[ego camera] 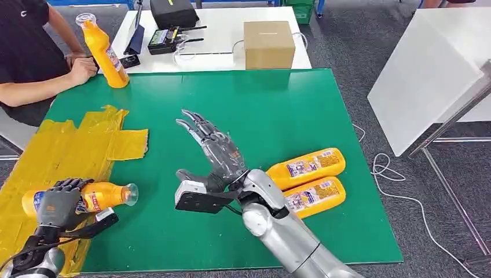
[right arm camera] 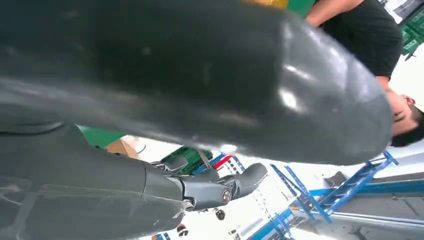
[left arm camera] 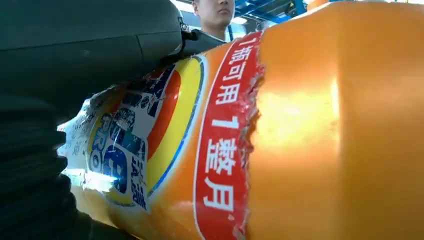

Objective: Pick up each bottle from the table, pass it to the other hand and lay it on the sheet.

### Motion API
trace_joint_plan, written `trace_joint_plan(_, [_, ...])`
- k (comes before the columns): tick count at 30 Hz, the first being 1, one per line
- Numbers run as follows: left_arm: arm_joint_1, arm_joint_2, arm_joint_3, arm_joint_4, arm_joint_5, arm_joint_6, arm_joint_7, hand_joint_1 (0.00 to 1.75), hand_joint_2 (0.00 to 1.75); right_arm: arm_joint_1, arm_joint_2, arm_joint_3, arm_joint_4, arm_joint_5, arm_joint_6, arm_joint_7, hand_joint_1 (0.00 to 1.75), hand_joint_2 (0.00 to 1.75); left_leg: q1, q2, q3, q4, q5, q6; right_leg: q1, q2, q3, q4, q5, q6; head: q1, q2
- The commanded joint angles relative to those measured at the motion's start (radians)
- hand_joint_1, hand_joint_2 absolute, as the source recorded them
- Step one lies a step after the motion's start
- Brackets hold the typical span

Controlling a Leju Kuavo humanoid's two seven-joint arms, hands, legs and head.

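My left hand point(ego camera: 56, 204) grips an orange bottle point(ego camera: 101, 195) lying sideways over the yellow sheet point(ego camera: 63, 152) at the table's near left; its clear cap points right. Up close in the left wrist view the same bottle point(left arm camera: 300, 125) shows its red and blue label beside my left hand point(left arm camera: 75, 55). My right hand point(ego camera: 214, 152) hovers open over the middle of the green table point(ego camera: 278, 110), fingers spread and holding nothing; its thick grey thumb point(right arm camera: 200, 75) looms in the right wrist view. Two orange bottles point(ego camera: 306, 165) point(ego camera: 315, 196) lie side by side at the right. Another bottle point(ego camera: 104, 51) stands at the far left.
A person in a black shirt point(ego camera: 26, 52) sits at the far left with a hand near the standing bottle. Behind the green table a white table holds a cardboard box point(ego camera: 268, 44) and black devices point(ego camera: 168, 29). A white panel point(ego camera: 428, 75) stands right.
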Motion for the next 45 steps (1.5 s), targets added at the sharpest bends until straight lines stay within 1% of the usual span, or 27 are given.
trace_joint_plan(1, [-0.138,0.045,-0.039,0.274,-0.076,0.025,0.060,1.75,1.75,-0.066,-0.033,0.061,0.079,-0.015,0.006,-0.012,0.00,0.00,0.002,0.000,0.002,-0.001,0.001,-0.001,0.002,-0.001,0.002,-0.001,0.001,-0.001,0.000,0.000])
trace_joint_plan(5, [-0.185,0.049,-0.043,0.348,-0.090,0.030,0.073,1.75,1.75,-0.070,-0.033,0.071,0.088,-0.016,0.009,-0.013,0.00,0.00,0.002,0.000,0.003,-0.001,0.001,-0.001,0.001,-0.001,0.003,0.000,0.001,-0.001,0.000,0.000])
trace_joint_plan(8, [-0.196,0.049,-0.049,0.380,-0.094,0.026,0.062,1.75,1.75,-0.070,-0.035,0.076,0.087,-0.017,0.011,-0.014,0.00,0.00,0.004,0.001,0.004,-0.002,0.002,-0.002,0.004,-0.001,0.004,-0.002,0.002,-0.002,0.000,0.000])
trace_joint_plan(9, [-0.199,0.047,-0.049,0.390,-0.090,0.016,0.056,0.00,1.75,-0.071,-0.035,0.077,0.086,-0.018,0.011,-0.014,0.00,0.00,0.004,0.001,0.004,-0.001,0.002,-0.002,0.004,-0.001,0.004,-0.002,0.003,-0.003,0.000,0.000])
trace_joint_plan(12, [-0.187,0.052,-0.071,0.389,-0.109,0.013,0.044,0.00,1.75,-0.074,-0.035,0.081,0.085,-0.020,0.017,-0.014,0.00,0.00,0.005,0.001,0.004,-0.002,0.004,-0.004,0.005,0.000,0.004,-0.002,0.004,-0.005,0.000,0.000])
trace_joint_plan(13, [-0.185,0.056,-0.078,0.393,-0.131,0.016,0.073,0.00,1.75,-0.075,-0.034,0.082,0.085,-0.022,0.019,-0.012,0.00,0.00,0.004,0.001,0.004,-0.001,0.003,-0.005,0.004,0.000,0.004,0.000,0.003,-0.004,0.000,0.000])
trace_joint_plan(14, [-0.184,0.055,-0.084,0.394,-0.140,0.018,0.082,0.00,0.00,-0.075,-0.034,0.084,0.087,-0.024,0.020,-0.011,0.00,0.00,0.005,0.003,0.004,-0.002,0.005,-0.005,0.005,0.001,0.004,-0.002,0.005,-0.005,0.000,0.000])
trace_joint_plan(16, [-0.183,0.057,-0.090,0.393,-0.148,0.020,0.082,0.00,0.00,-0.077,-0.034,0.085,0.088,-0.025,0.021,-0.011,0.00,0.00,0.005,0.002,0.005,-0.002,0.005,-0.006,0.005,0.001,0.004,-0.001,0.005,-0.008,0.000,0.000])
trace_joint_plan(21, [-0.175,0.057,-0.090,0.383,-0.139,0.018,0.073,0.00,0.00,-0.076,-0.032,0.087,0.091,-0.027,0.022,-0.010,0.00,0.00,0.006,0.002,0.005,-0.003,0.007,-0.008,0.005,0.001,0.004,-0.002,0.006,-0.008,0.000,0.000])
trace_joint_plan(25, [-0.176,0.040,-0.076,0.374,-0.106,0.032,0.055,0.00,0.00,-0.074,-0.031,0.089,0.096,-0.027,0.019,-0.007,0.00,0.00,0.005,0.001,0.006,-0.002,0.006,-0.008,0.005,0.000,0.005,-0.001,0.005,-0.007,0.000,0.000])
trace_joint_plan(26, [-0.178,0.033,-0.071,0.367,-0.097,0.036,0.053,0.00,0.00,-0.073,-0.031,0.090,0.099,-0.026,0.018,-0.006,0.00,0.00,0.008,0.002,0.005,-0.004,0.007,-0.008,0.007,0.000,0.006,-0.005,0.008,-0.007,0.000,0.000])
trace_joint_plan(29, [-0.152,0.006,-0.038,0.278,-0.067,0.036,0.037,0.00,0.00,-0.069,-0.030,0.091,0.107,-0.023,0.012,-0.004,0.00,0.00,0.005,-0.001,0.005,-0.002,0.006,-0.008,0.004,-0.001,0.006,-0.001,0.005,-0.007,0.000,0.000])
trace_joint_plan(31, [-0.119,-0.042,0.052,0.151,-0.026,0.036,-0.013,0.00,0.00,-0.065,-0.031,0.091,0.109,-0.020,0.005,-0.003,0.00,0.00,0.005,-0.001,0.005,-0.002,0.006,-0.008,0.005,-0.001,0.006,-0.001,0.005,-0.007,0.000,0.000])
trace_joint_plan(32, [-0.119,-0.042,0.052,0.151,-0.026,0.036,-0.013,0.00,0.00,-0.065,-0.031,0.091,0.109,-0.020,0.005,-0.003,0.00,0.00,0.004,-0.002,0.005,-0.002,0.006,-0.008,0.004,-0.001,0.005,-0.001,0.005,-0.007,0.000,0.000])
trace_joint_plan(33, [-0.109,-0.088,0.123,0.077,0.034,0.036,-0.075,0.00,0.00,-0.060,-0.032,0.089,0.108,-0.018,-0.001,-0.001,0.00,0.00,0.007,-0.001,0.005,-0.004,0.007,-0.007,0.007,-0.002,0.007,-0.005,0.007,-0.007,-0.001,0.000])
trace_joint_plan(34, [-0.120,-0.134,0.196,0.042,0.116,0.036,-0.164,0.00,0.00,-0.053,-0.033,0.088,0.103,-0.014,-0.007,0.001,0.00,0.00,0.005,-0.002,0.004,-0.002,0.006,-0.007,0.005,-0.003,0.005,-0.002,0.005,-0.007,0.000,0.000])
trace_joint_plan(35, [-0.120,-0.134,0.196,0.042,0.116,0.036,-0.164,0.00,0.00,-0.053,-0.033,0.088,0.103,-0.014,-0.007,0.001,0.00,0.00,0.006,-0.003,0.004,-0.002,0.007,-0.007,0.006,-0.004,0.006,-0.004,0.006,-0.007,0.000,0.000])
trace_joint_plan(36, [-0.140,-0.171,0.225,0.030,0.255,0.036,-0.269,0.00,0.00,-0.043,-0.034,0.086,0.097,-0.007,-0.010,0.005,0.00,0.00,0.005,-0.005,0.003,-0.002,0.007,-0.007,0.006,-0.006,0.006,-0.004,0.005,-0.007,0.000,0.000])
trace_joint_plan(37, [-0.144,-0.172,0.216,0.028,0.281,0.036,-0.278,0.00,0.00,-0.041,-0.034,0.086,0.095,-0.005,-0.011,0.006,0.00,0.00,0.005,-0.005,0.002,-0.001,0.007,-0.007,0.006,-0.006,0.004,-0.003,0.005,-0.007,0.000,0.000])
trace_joint_plan(38, [-0.135,-0.171,0.190,-0.007,0.310,0.036,-0.257,0.00,0.00,-0.038,-0.036,0.086,0.091,-0.001,-0.011,0.008,0.00,0.00,0.006,-0.006,0.001,-0.001,0.007,-0.007,0.007,-0.007,0.005,-0.004,0.006,-0.007,0.000,0.000])
trace_joint_plan(40, [-0.130,-0.176,0.165,-0.049,0.414,0.036,-0.265,0.00,0.00,-0.033,-0.034,0.084,0.090,0.004,-0.010,0.011,0.00,0.00,0.005,-0.005,0.000,-0.001,0.007,-0.008,0.006,-0.005,0.003,-0.003,0.005,-0.007,0.000,0.000])
trace_joint_plan(43, [-0.134,-0.183,0.157,-0.083,0.480,0.025,-0.262,0.00,0.00,-0.030,-0.033,0.083,0.090,0.009,-0.011,0.013,0.00,0.00,0.007,-0.003,0.001,-0.002,0.006,-0.008,0.007,-0.006,0.004,-0.006,0.006,-0.007,0.000,0.000])
trace_joint_plan(45, [-0.143,-0.191,0.164,-0.093,0.519,0.013,-0.258,0.00,0.00,-0.028,-0.032,0.083,0.090,0.011,-0.013,0.014,0.00,0.00,0.005,-0.004,-0.001,0.000,0.006,-0.008,0.005,-0.005,0.000,-0.002,0.004,-0.007,0.000,0.000])
